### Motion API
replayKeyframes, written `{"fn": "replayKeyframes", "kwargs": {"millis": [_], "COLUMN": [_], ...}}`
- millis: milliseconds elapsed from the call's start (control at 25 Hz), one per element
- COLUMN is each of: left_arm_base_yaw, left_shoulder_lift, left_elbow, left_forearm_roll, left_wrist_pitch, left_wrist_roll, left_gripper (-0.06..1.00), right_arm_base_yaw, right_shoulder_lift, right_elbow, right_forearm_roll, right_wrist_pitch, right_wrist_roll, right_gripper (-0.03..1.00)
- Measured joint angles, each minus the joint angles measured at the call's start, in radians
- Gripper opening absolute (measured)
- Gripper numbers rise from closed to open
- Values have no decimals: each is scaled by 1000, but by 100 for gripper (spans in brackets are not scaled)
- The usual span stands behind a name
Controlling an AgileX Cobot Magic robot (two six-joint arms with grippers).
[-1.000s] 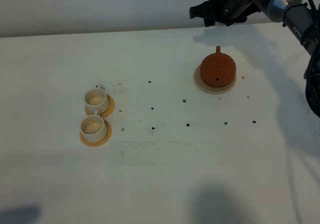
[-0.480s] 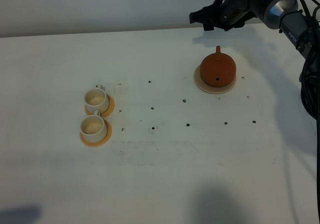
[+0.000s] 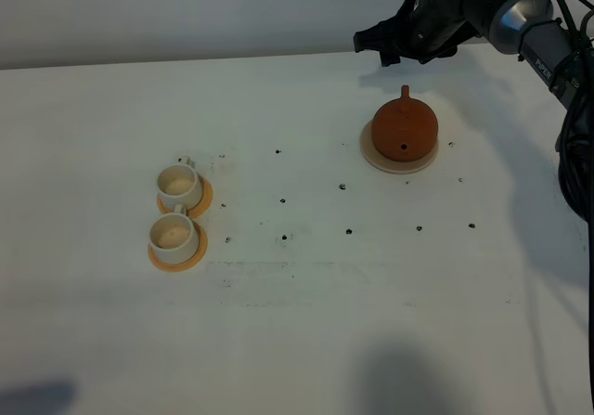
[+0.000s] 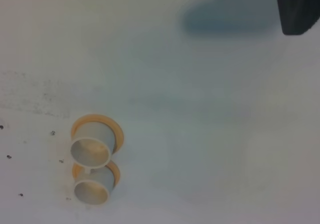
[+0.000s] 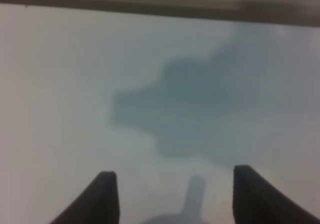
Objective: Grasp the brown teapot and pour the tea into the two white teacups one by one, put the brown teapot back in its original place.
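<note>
While the teapot (image 3: pixel 405 130) sits upright on its pale coaster (image 3: pixel 399 168), right of centre in the upper half of the high view, no step of the task shows as done. It is ungrasped, with nothing touching it. A short stub on it points toward the top of the frame.

Well apart from it, left of centre, the two cups (image 3: pixel 178 185) (image 3: pixel 173 236) stand one above the other in the frame, each on an orange saucer (image 3: pixel 206 199). They are close together. Their insides look cream, and I cannot tell whether they hold any tea. By my reading, all of it is left: the grasp, both pours and the return to the coaster.

Near the top edge, above the teapot and a little left of it in the frame, the right hand (image 3: pixel 371 45) hangs over the worktop (image 3: pixel 297 341), clear of the pot. Its arm comes in from the upper right corner. Its two fingers (image 5: pixel 105 196) stand wide apart and hold nothing. In its wrist view a blurred stub shows low between them, which I take to be part of the teapot's shadow.

Of the left hand (image 4: pixel 299 8), only a dark corner shows in its own wrist view, high over the cups. I cannot tell whether it is wide or narrow.
</note>
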Motion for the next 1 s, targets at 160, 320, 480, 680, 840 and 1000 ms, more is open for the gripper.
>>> {"fn": "replayKeyframes", "kwargs": {"millis": [160, 320, 480, 680, 840, 1000], "left_arm_base_yaw": [0, 0, 0, 0, 0, 0], "left_shoulder_lift": [0, 0, 0, 0, 0, 0], "left_elbow": [0, 0, 0, 0, 0, 0], "left_forearm_roll": [0, 0, 0, 0, 0, 0], "left_wrist_pitch": [0, 0, 0, 0, 0, 0], "left_wrist_roll": [0, 0, 0, 0, 0, 0], "left_gripper": [27, 27, 27, 27, 27, 27], "right_arm_base_yaw": [0, 0, 0, 0, 0, 1], "right_shoulder_lift": [0, 0, 0, -1, -11, -39], "right_elbow": [0, 0, 0, 0, 0, 0], "right_forearm_roll": [10, 15, 18, 21, 25, 25], "right_wrist_pitch": [-1, 1, 25, 47, 48, 23], "right_wrist_roll": [-9, -11, -12, -12, -12, -30], "right_gripper": [49, 49, 49, 49, 49, 49]}}
